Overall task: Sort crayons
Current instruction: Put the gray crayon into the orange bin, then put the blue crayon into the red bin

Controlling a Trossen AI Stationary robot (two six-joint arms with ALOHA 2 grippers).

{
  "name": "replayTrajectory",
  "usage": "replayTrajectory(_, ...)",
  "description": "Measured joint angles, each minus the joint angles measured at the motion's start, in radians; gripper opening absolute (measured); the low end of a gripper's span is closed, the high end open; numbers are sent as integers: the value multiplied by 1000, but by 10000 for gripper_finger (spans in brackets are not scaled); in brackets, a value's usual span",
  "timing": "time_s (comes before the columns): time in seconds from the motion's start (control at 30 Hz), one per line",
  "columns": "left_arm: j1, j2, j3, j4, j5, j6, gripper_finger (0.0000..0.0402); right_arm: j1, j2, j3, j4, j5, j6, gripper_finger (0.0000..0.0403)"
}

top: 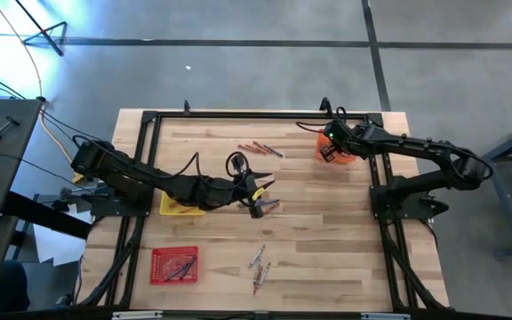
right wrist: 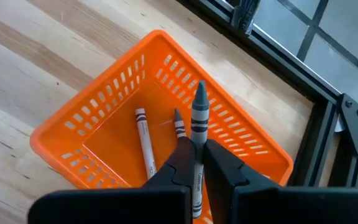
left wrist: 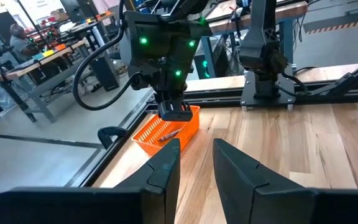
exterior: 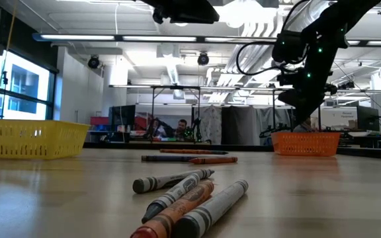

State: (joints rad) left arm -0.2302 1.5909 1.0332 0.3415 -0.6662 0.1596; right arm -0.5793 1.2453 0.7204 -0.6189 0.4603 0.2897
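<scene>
My right gripper (right wrist: 196,149) hangs over the orange tray (right wrist: 104,118) at the table's far right, shut on a grey crayon (right wrist: 198,115). Two more crayons (right wrist: 143,140) lie on the tray's floor. My left gripper (left wrist: 194,163) is held open above the table's middle (top: 260,206), pointing toward the orange tray (left wrist: 166,130), with nothing between its fingers. A few loose crayons (top: 260,149) lie on the table toward the far edge. Several others (top: 258,265) lie near the front edge, close up in the low view (exterior: 190,198). My right gripper pinches the grey crayon's wrapped body (right wrist: 197,135) between its two fingers. The crayon lies along the fingers, and its pointed tip (right wrist: 199,93) sticks out past the fingertips. The fingers slant down from above, holding the crayon over the inside of the orange tray.
A yellow tray (top: 180,206) sits under the left arm at the table's left. A red tray (top: 174,264) with crayons stands near the front left. A black frame (top: 265,114) runs along the table's far edge and sides. Bare wood lies between the crayon groups.
</scene>
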Motion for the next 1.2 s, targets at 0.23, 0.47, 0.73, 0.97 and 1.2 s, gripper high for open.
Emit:
replayTrajectory(0.23, 0, 0, 0, 0, 0, 0, 83, 0, 0, 0, 0, 0, -1, 9)
replayTrajectory(0.47, 0, 0, 0, 0, 0, 0, 83, 0, 0, 0, 0, 0, -2, 12)
replayTrajectory(0.73, 0, 0, 0, 0, 0, 0, 83, 0, 0, 0, 0, 0, -3, 62)
replayTrajectory(0.97, 0, 0, 0, 0, 0, 0, 83, 0, 0, 0, 0, 0, -3, 102)
replayTrajectory(1.2, 0, 0, 0, 0, -8, 0, 83, 0, -1, 43, -21, -20, -3, 107)
